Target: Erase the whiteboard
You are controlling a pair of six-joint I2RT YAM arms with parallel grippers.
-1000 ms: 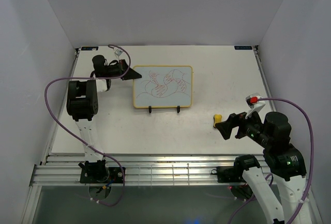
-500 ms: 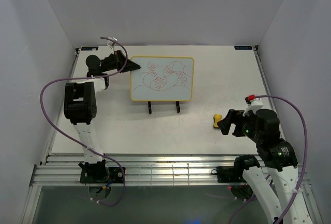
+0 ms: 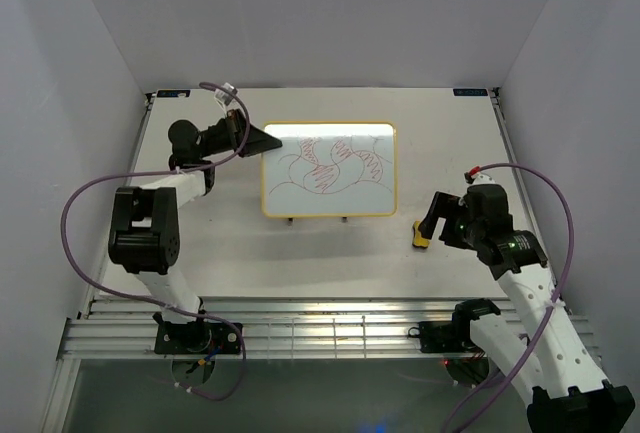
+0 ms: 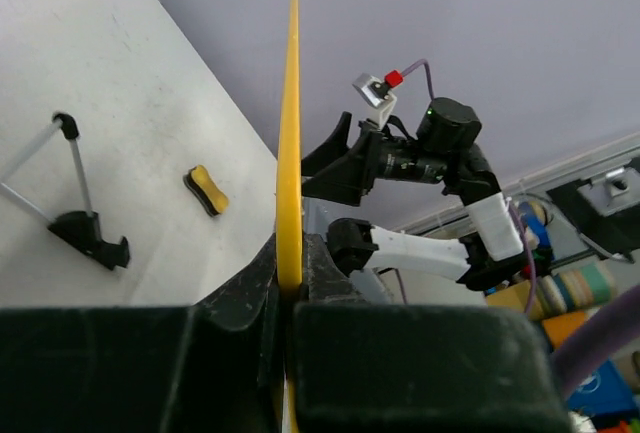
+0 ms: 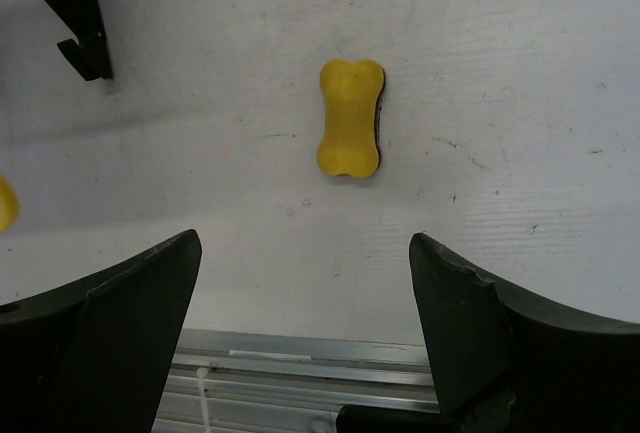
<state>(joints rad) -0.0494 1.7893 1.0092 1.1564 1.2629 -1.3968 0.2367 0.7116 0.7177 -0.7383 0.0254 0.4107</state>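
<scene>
yellow-framed whiteboard (image 3: 328, 175) between tight left fingers (image 4: 245, 293), arm (image 3: 185, 185) outstretched; right fingers (image 5: 130, 303) wide above eraser (image 5: 350, 118)

1 whiteboard (image 3: 328, 171), 1 yel eraser (image 3: 421, 236), 1 wire stand (image 4: 92, 238)

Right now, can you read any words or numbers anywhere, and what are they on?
No text can be read.
Small blue labels on the far edge of the white table: too small to read.
On the yellow-framed white whiteboard: only red scribbles, no letters.
</scene>
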